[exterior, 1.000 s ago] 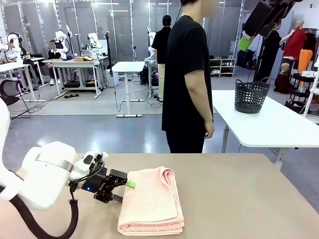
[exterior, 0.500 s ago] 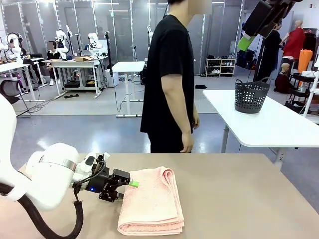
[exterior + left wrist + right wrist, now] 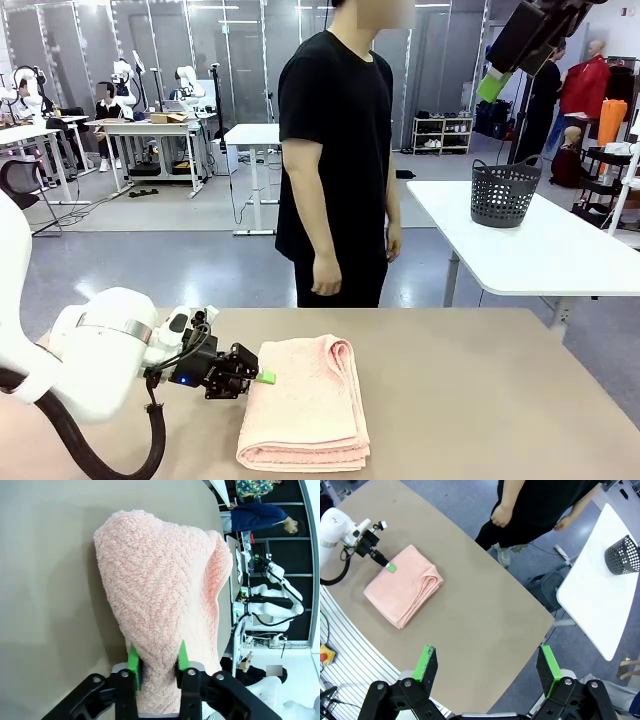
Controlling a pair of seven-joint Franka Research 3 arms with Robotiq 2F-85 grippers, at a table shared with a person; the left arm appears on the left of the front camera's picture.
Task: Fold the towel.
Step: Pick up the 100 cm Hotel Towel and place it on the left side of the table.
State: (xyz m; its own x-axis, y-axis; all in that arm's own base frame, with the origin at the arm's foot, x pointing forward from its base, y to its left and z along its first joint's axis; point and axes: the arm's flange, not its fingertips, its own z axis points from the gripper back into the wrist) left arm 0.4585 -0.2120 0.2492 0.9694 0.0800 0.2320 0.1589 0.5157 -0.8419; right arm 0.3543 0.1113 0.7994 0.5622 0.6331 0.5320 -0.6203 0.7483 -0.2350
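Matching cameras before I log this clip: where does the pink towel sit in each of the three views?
Front view: the towel lies folded at lower centre, on the tan table.
Left wrist view: towel runs up from the bottom centre, its edge between the green pads.
Right wrist view: towel at left of centre, seen from high above.
Shared landmark: the left end effector at the towel's edge.

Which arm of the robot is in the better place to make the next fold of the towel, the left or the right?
Probably the left. The left gripper is at table height with its green pads pinching the towel's edge, seen closely in the left wrist view. The right gripper hangs open, high above the table, far from the cloth.
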